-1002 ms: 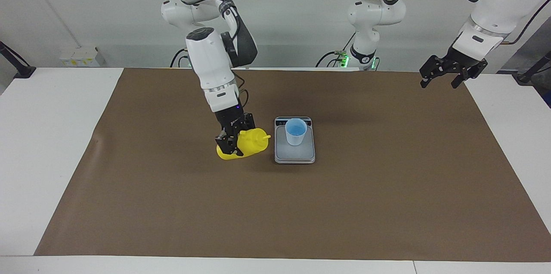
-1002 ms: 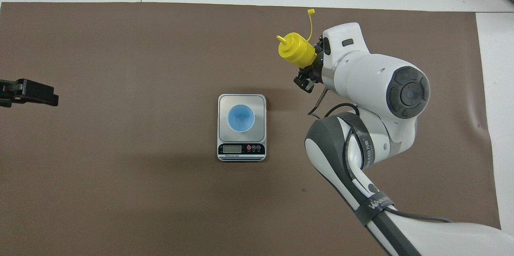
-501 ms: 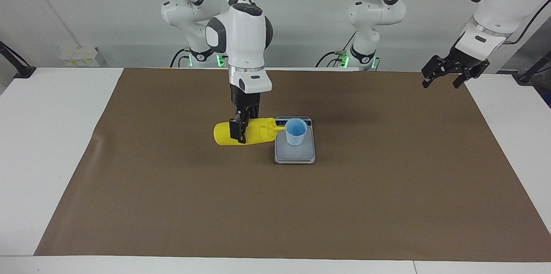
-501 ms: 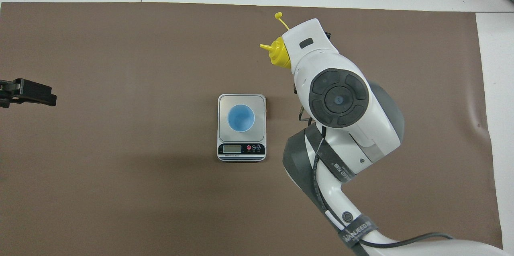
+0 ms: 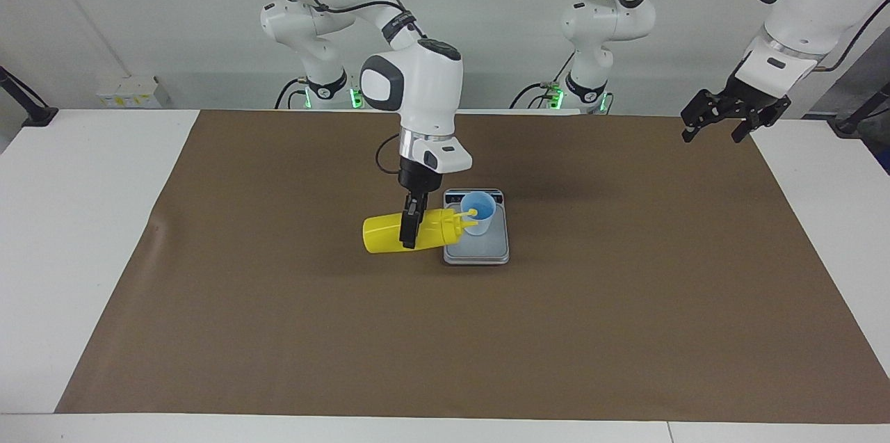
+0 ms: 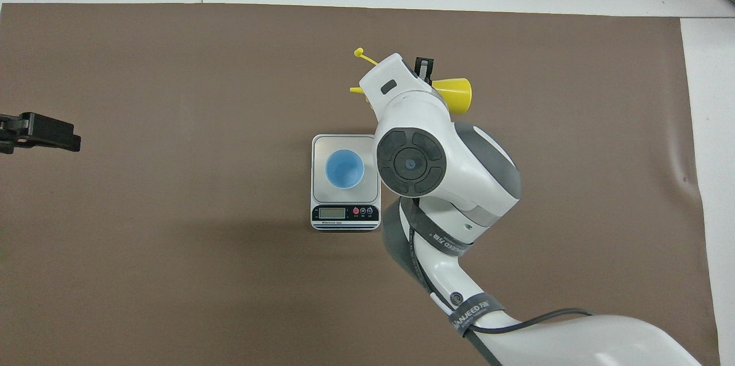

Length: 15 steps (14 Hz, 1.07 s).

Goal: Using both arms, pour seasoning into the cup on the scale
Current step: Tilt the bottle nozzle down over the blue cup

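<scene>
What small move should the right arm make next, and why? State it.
Probably move the yellow bottle a little toward the cup, to bring its nozzle over it. The right gripper holds it almost level, with its nozzle still off to the side of the cup on the scale. Little should flow until the nozzle points down.

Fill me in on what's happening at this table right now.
The right gripper is shut on the yellow squeeze bottle, holding it on its side in the air with the nozzle pointing toward the pale blue cup. The cup stands on the scale on the brown mat. The left gripper waits open over the mat's edge at its own end of the table.
</scene>
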Available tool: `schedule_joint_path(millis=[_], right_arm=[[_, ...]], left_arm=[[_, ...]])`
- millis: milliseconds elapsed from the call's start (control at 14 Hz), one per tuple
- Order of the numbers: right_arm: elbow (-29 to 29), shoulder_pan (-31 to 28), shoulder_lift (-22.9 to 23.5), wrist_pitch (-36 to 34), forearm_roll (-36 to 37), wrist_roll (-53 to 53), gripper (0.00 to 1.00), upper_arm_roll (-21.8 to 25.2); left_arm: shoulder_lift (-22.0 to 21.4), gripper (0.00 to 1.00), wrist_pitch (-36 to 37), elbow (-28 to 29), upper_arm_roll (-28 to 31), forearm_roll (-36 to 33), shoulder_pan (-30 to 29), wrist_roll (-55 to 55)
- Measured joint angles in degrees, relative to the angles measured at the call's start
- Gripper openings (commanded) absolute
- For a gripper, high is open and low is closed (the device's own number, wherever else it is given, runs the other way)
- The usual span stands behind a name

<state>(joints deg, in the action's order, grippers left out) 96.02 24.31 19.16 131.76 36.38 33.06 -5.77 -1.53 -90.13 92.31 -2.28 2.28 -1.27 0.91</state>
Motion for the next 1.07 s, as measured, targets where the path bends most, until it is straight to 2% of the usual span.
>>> schedule_joint_path(millis=[429, 787, 1074], right_arm=[[4.77, 3.16, 1.15, -0.01, 12.29, 0.06, 0.0, -0.12], [9.55, 4.16, -0.95, 0.01, 17.88, 0.07, 0.0, -0.19], [11.48, 4.96, -2.23, 0.01, 18.99, 1.14, 0.0, -0.21]], left_arm=[[0.0, 1.0, 0.0, 0.0, 0.0, 0.0, 0.0, 0.0], [0.0, 1.0, 0.0, 0.0, 0.0, 0.0, 0.0, 0.0], [0.0, 1.0, 0.0, 0.0, 0.0, 0.0, 0.0, 0.0]])
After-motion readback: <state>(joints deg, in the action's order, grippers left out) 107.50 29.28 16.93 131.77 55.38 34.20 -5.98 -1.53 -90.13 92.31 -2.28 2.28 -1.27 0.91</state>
